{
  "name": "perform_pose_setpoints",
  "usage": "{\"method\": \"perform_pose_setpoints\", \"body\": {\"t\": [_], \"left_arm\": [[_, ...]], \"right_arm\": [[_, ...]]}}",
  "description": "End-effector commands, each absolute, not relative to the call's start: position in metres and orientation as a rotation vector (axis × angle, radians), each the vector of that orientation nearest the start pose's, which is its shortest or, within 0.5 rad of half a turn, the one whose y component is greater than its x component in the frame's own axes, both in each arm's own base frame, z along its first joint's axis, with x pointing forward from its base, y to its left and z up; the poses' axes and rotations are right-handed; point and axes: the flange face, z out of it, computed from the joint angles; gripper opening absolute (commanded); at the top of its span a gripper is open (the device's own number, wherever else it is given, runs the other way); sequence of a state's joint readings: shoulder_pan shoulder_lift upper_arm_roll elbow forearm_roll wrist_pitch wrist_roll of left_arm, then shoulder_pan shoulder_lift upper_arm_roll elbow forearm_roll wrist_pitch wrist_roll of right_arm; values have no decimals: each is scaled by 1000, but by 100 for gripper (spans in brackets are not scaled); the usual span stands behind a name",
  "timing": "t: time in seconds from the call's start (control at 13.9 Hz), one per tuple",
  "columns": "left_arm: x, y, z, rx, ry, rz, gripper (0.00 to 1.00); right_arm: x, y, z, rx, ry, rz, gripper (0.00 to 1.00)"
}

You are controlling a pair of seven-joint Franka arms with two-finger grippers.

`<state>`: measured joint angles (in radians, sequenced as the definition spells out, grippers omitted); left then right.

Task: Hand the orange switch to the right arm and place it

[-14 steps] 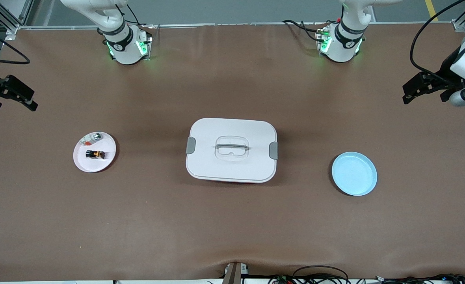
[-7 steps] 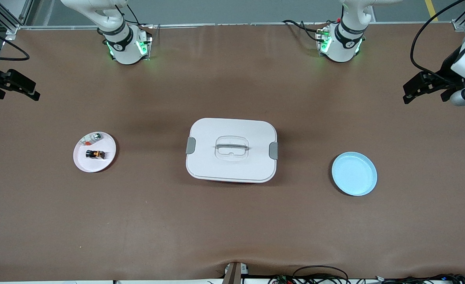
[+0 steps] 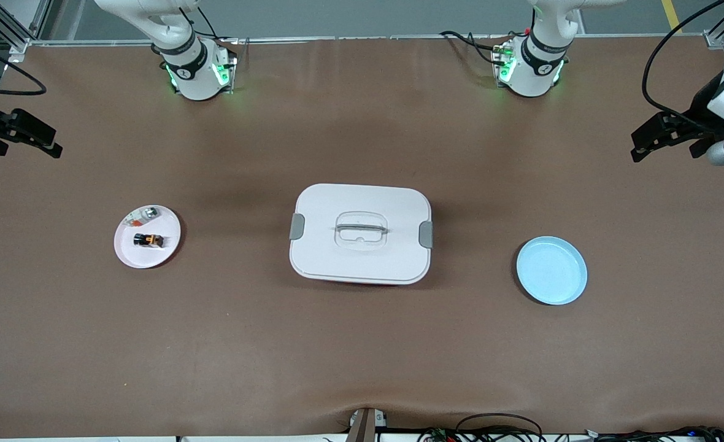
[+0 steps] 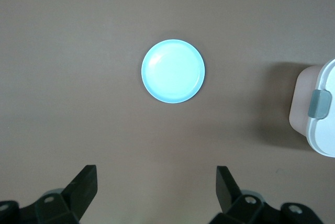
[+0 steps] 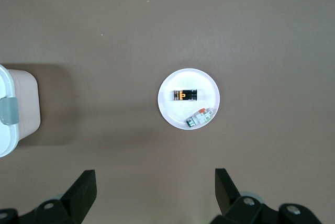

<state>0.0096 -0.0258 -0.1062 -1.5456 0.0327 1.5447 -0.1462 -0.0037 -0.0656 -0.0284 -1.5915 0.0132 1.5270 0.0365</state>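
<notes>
Two grippers hang spread and empty over the desk ends: the left gripper [image 3: 644,144] at its own end, the right gripper [image 3: 43,142] at its own. Near the right arm's end, the orange switch [image 3: 148,240] lies on a white plate [image 3: 130,252] beside a small silver-and-red piece [image 3: 144,213].

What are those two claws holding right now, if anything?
Nothing. Both the left gripper and right gripper are open and empty; the orange switch lies on the pink plate.
</notes>
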Motion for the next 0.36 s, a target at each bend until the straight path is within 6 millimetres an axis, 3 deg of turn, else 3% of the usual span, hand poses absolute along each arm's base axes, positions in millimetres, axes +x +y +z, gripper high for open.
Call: {"method": "perform_pose_setpoints", "body": {"t": [0.0,0.29], "left_arm": [[535,-47,658,-3126,-52,-50,100],[536,-47,662,-3127,-52,-65,100]], "right_arm": [[531,-16,648,-3115,125,0,100],[523,-18,636,-3113,134,-35,100]]}}
